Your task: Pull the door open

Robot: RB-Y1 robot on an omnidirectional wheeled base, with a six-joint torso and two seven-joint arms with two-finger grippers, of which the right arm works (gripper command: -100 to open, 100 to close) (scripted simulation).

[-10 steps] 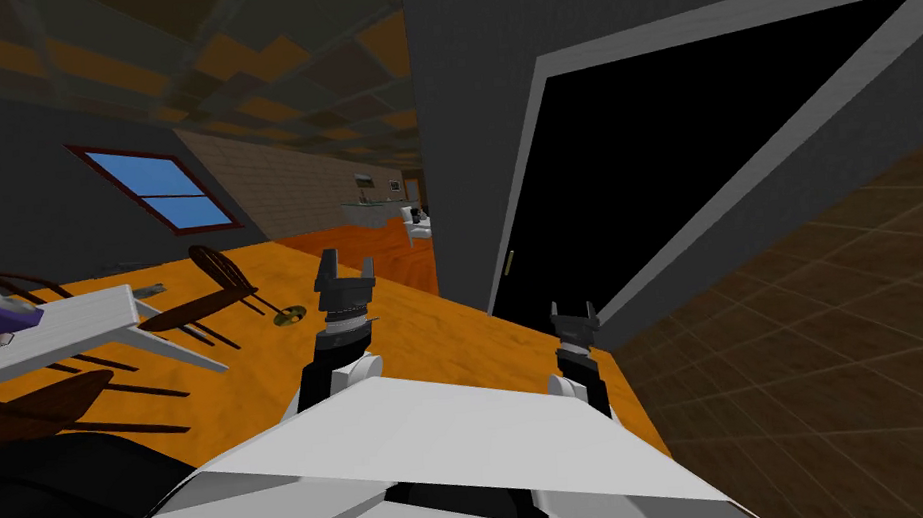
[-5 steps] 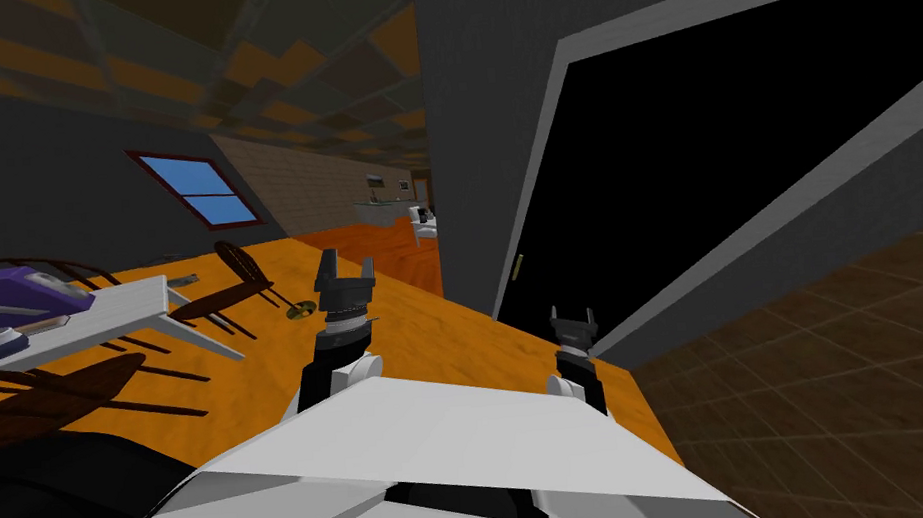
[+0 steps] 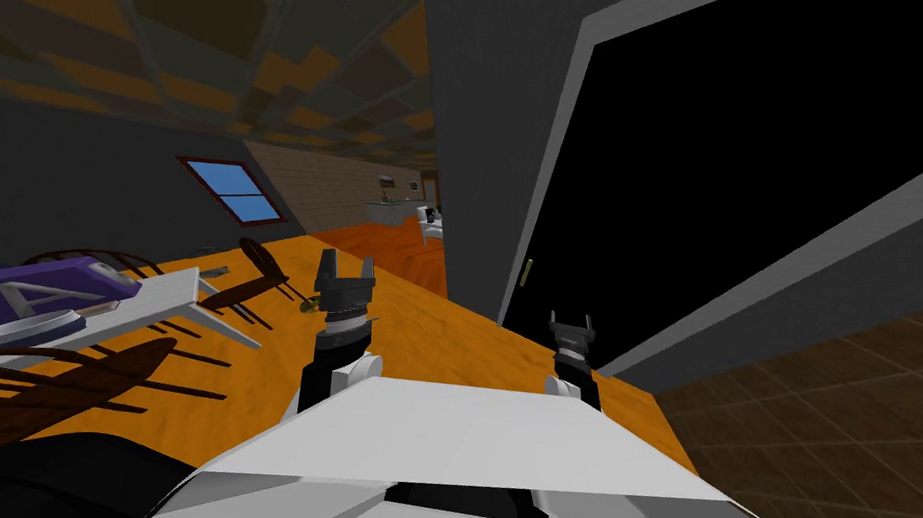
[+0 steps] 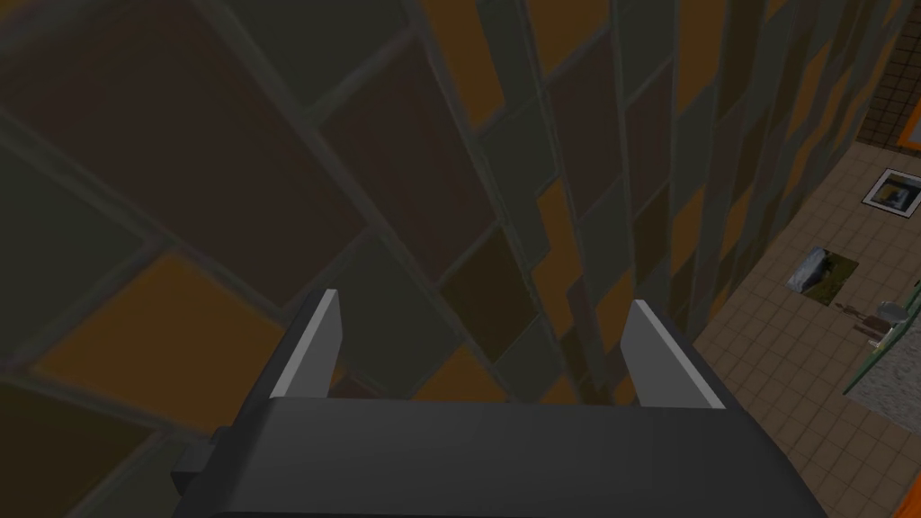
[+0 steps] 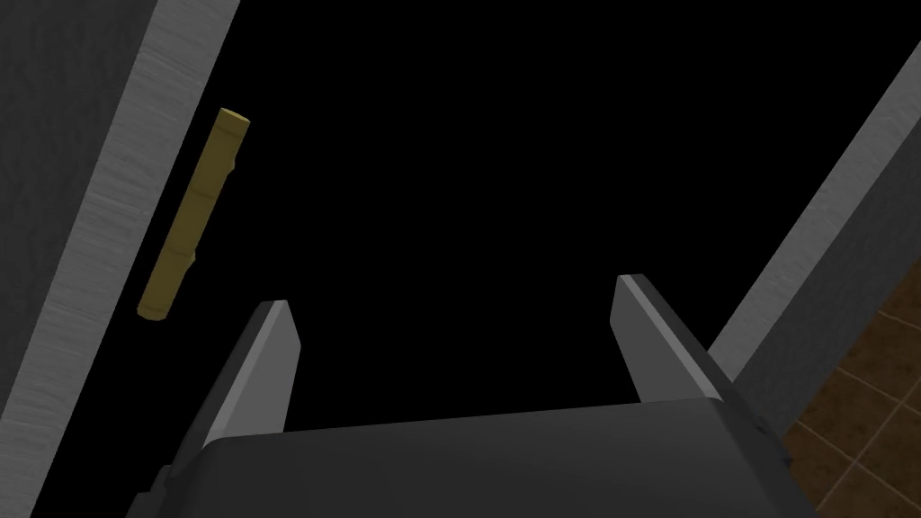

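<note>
rolled closer to the door (image 3: pixel 742 134), so the handle (image 5: pixel 193 216) at its edge is just off my right claw (image 5: pixel 454 310), fingers apart, empty.

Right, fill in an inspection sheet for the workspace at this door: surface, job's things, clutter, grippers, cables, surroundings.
Surface: orange floor underfoot; brown tiled wall to the right.
Job's things: door renders as a black area in a light grey frame; yellowish bar handle beside the frame's edge, not gripped.
Clutter: white table carrying a purple item, dark chairs around it, to my left.
Grippers: right gripper open, empty, facing the door, handle off to one side of its fingers; left gripper open, empty, raised.
Cables: nothing seen.
Surroundings: dark grey wall, window, chequered ceiling.
</note>
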